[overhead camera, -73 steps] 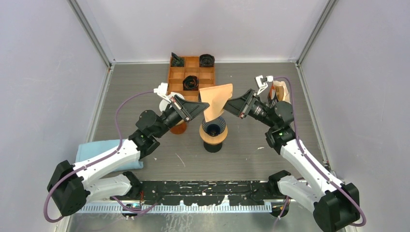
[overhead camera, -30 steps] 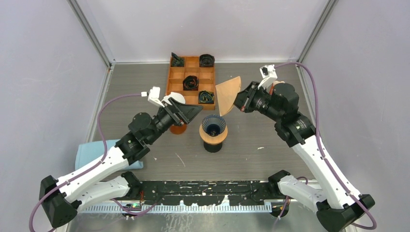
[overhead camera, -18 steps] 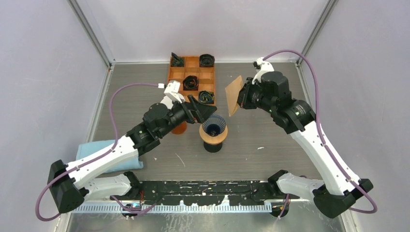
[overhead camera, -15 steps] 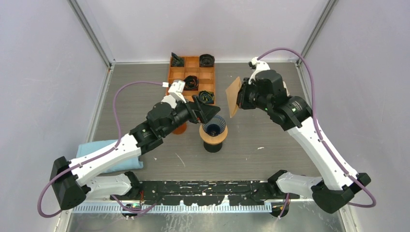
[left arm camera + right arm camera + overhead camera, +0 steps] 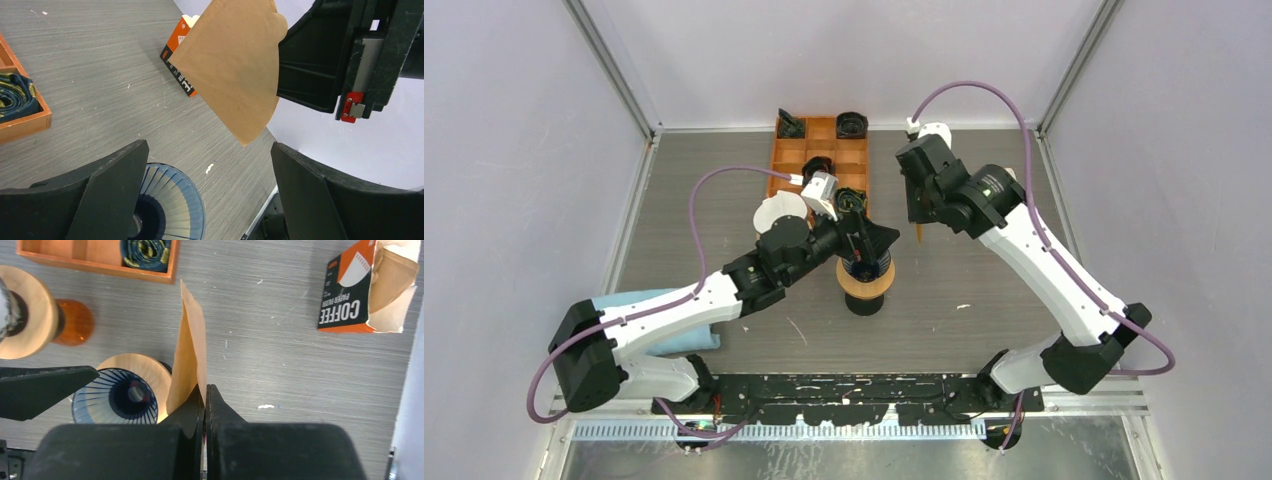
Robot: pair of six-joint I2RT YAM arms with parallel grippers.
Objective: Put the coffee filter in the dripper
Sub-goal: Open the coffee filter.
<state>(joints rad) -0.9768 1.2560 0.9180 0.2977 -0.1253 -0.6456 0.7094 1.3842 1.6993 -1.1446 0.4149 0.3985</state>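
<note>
The right fingers (image 5: 222, 412) pinch the filter (image 5: 192, 345) in the air beside the dripper (image 5: 115, 390) while the left fingers (image 5: 107, 175) hang wide apart over it; next, I think, the filter's point must drop in.

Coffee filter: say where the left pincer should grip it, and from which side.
Its free slanted edge, opposite the right pincer. The coffee filter hangs flat, tip down, so probably bring the left pincer in from its own side, jaws across both faces.

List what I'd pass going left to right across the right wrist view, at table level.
wooden disc on orange stem → blue dripper → coffee filter, pinched in the right gripper → coffee filter box
</note>
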